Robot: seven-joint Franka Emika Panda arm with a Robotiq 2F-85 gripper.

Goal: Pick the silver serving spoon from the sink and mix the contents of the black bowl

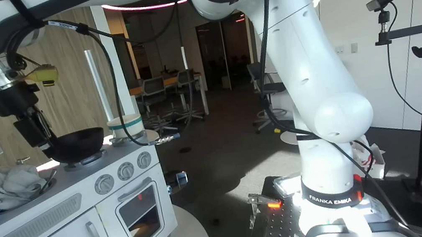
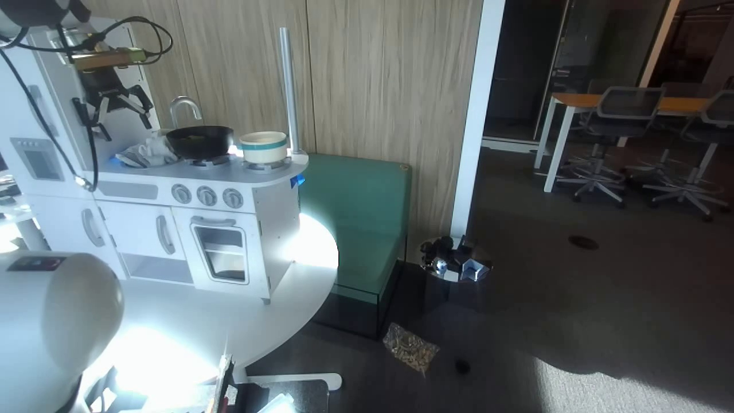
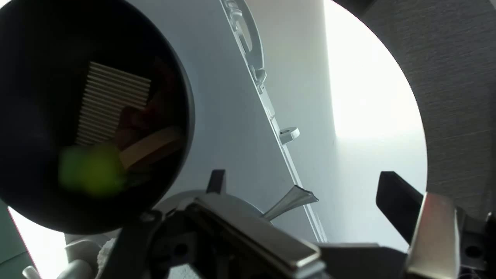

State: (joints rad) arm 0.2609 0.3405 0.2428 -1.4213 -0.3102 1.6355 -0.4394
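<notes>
- Plainly, the gripper (image 3: 306, 193) is spread wide, its fingers (image 3: 399, 201) being seen at lower centre and lower right of the wrist view.
- Between them in that view, the flared end of the silver serving spoon (image 3: 292, 200) is shown; the rest is hidden behind a finger, and whether contact is made cannot be told.
- At lower left of an exterior view, the spoon is dimly seen leaning in the sink (image 3: 181, 198) beside a pale cloth (image 1: 14, 185).
- At upper left of the wrist view, the black bowl (image 3: 189, 116) is seen from above; a ridged piece (image 3: 112, 97), a reddish piece (image 3: 133, 120), a curved tan piece (image 3: 153, 146) and a blurred yellow-green piece (image 3: 99, 170) are held in it.
- In both exterior views, the bowl is set upright on a burner (image 2: 209, 162), with a teal-banded pot (image 2: 264, 154) placed just right of it.
</notes>
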